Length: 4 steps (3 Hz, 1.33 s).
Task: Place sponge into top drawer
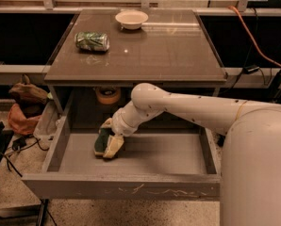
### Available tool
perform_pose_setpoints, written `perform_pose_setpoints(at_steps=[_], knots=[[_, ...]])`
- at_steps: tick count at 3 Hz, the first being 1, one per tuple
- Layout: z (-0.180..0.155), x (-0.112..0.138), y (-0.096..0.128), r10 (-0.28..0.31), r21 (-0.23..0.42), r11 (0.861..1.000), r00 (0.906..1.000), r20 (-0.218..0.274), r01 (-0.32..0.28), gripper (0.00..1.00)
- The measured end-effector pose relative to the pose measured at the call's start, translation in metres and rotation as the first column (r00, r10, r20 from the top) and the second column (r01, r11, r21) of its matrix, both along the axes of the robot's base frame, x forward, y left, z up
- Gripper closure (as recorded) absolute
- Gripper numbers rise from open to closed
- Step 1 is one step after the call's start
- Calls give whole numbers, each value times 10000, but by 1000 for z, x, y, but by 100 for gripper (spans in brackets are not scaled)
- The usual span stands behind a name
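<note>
End effector [111, 139] sits low inside the top drawer [121, 191], toward its left side, opening around the tilted sponge [102, 142] just at the drawer floor, so a release on edge could let the sponge topple or cling and lift back out.

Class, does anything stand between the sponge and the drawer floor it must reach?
Nothing visible does. The tool is down inside the open drawer with the sponge, low at the left of its floor. The can and bowl lie up on the table, out of the path.
</note>
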<state>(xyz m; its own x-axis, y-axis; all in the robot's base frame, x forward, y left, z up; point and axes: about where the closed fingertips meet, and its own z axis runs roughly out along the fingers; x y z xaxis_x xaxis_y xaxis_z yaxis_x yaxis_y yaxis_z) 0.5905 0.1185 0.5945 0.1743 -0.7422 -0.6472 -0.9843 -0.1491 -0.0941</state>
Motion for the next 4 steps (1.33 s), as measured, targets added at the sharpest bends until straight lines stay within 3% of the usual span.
perform_pose_setpoints(at_steps=[3,4], knots=[[0,0,0,2,0,10000,10000,-2,-2,12],[0,0,0,3,0,10000,10000,-3,-3,0]])
